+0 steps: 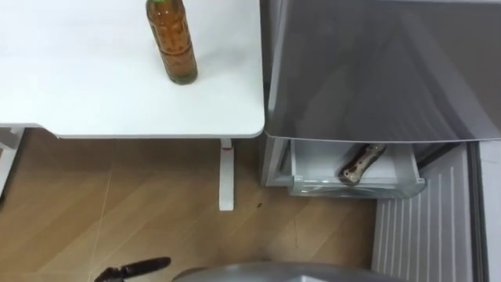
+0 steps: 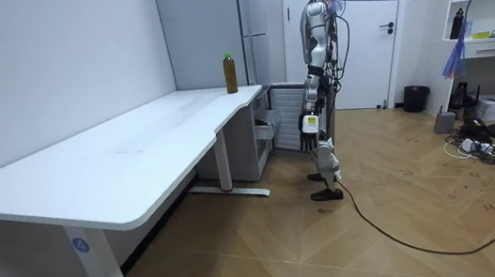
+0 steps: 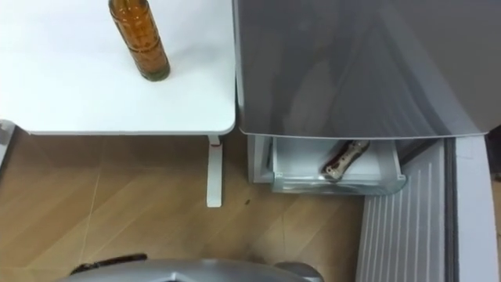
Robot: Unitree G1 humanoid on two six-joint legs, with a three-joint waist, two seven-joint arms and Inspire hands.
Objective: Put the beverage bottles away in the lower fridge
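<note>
An amber drink bottle [image 1: 173, 41] with a green cap stands upright on the white table [image 1: 78, 94], near its right edge. Right of the table is the grey fridge [image 1: 376, 70]. Its lower drawer [image 1: 313, 168] is pulled out, and a second brown bottle [image 1: 361, 163] lies on its side inside. My left hand [image 1: 133, 270] shows as a dark shape low at the bottom left, over the floor and far from both bottles. In the room view I stand upright facing the fridge [image 2: 264, 23], arms hanging at my sides.
The open fridge door [image 1: 427, 227] with its ribbed inner face juts out at the lower right. A white table leg [image 1: 226, 176] stands between table and fridge. Wooden floor [image 1: 117, 204] lies below the table edge.
</note>
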